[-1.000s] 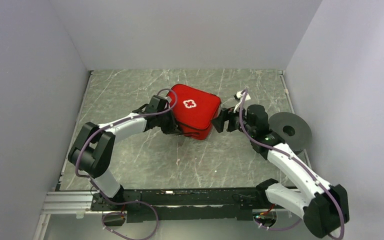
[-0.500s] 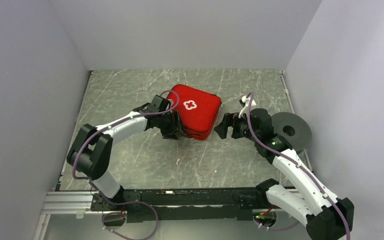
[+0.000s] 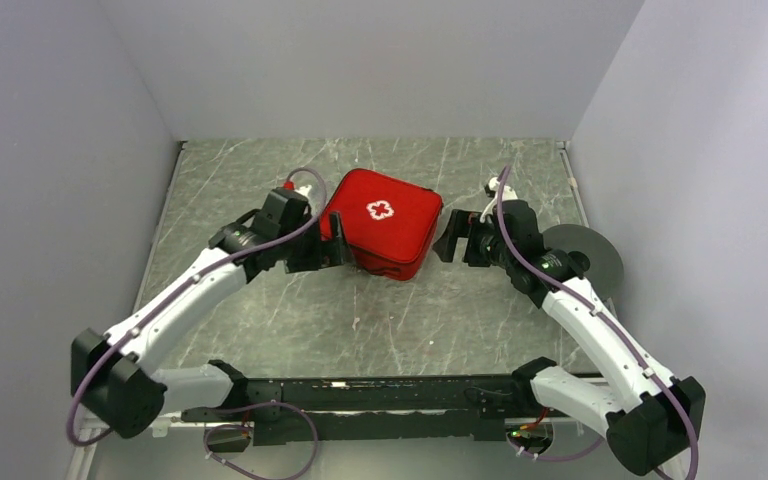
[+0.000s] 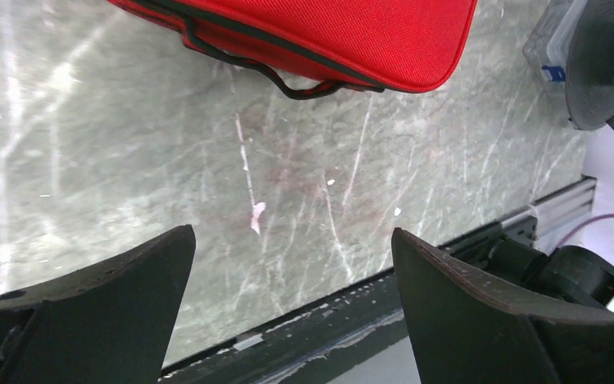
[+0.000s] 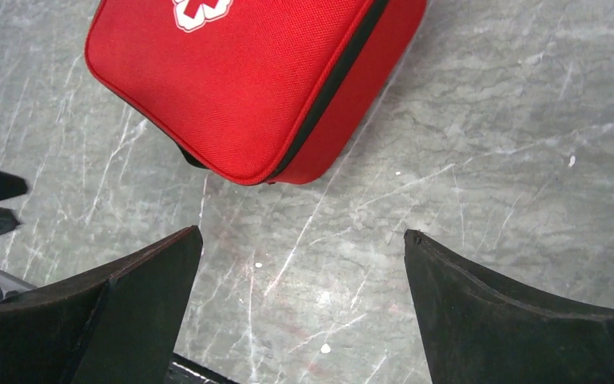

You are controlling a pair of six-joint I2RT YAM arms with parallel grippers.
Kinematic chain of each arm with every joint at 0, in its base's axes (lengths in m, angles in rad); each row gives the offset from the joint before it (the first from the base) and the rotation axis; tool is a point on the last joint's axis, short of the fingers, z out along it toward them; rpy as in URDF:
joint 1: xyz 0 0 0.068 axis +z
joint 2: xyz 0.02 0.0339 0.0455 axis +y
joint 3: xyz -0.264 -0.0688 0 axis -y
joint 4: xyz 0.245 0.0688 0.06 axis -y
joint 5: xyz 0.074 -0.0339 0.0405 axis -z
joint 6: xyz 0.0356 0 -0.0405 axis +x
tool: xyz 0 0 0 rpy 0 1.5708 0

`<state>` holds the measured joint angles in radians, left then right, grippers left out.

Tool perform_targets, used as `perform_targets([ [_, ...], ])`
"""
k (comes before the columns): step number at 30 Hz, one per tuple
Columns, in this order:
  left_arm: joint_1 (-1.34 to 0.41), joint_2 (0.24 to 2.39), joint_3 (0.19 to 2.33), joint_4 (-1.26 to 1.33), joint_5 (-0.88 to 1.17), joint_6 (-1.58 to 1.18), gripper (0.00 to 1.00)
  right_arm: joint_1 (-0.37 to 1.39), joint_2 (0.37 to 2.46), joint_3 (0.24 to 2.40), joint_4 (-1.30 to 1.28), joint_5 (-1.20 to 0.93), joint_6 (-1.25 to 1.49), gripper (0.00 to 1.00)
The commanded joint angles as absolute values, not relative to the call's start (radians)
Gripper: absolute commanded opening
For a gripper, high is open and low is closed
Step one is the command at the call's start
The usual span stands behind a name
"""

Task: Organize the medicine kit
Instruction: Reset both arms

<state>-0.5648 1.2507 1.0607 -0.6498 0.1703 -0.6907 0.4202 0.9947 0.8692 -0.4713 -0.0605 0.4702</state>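
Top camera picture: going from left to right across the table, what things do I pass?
left black gripper → red soft zip-up medicine kit with a white cross on its lid → right black gripper → grey round flat disc

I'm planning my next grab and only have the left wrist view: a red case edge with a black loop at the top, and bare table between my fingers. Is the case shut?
Observer: In the right wrist view the case looks shut, with the lid down along the whole side that shows.
Operator: Which way up is it?
Observer: Lid up. The white cross faces the overhead camera.
Operator: Where is the right hand?
Observer: The right hand is open, just off the case's right side, and holds nothing.
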Motion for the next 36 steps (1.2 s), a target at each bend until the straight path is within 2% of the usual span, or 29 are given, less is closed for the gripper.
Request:
perform_targets([
  [1, -0.566, 1.123, 1.123, -0.768, 0.007, -0.596, 0.99, 0.416, 0.975, 0.899, -0.497, -0.028, 0.51, 1.0],
  [6, -0.565, 1.009, 1.121, -0.824, -0.105, -0.522, 0.99, 0.417, 0.926, 0.902, -0.512, 0.101, 0.496, 1.0],
  [12, -0.564, 0.86, 1.085, -0.81, -0.145, -0.451, 0.99, 0.416, 0.943, 0.949, -0.591, 0.211, 0.511, 1.0],
  [20, -0.564, 0.697, 1.016, -0.78, -0.19, -0.381, 0.99, 0.417, 0.926, 0.928, -0.591, 0.19, 0.5, 1.0],
  [36, -0.564, 0.668, 0.977, -0.793, -0.194, -0.412, 0.99, 0.417, 0.876, 0.906, -0.592, 0.177, 0.469, 1.0],
])
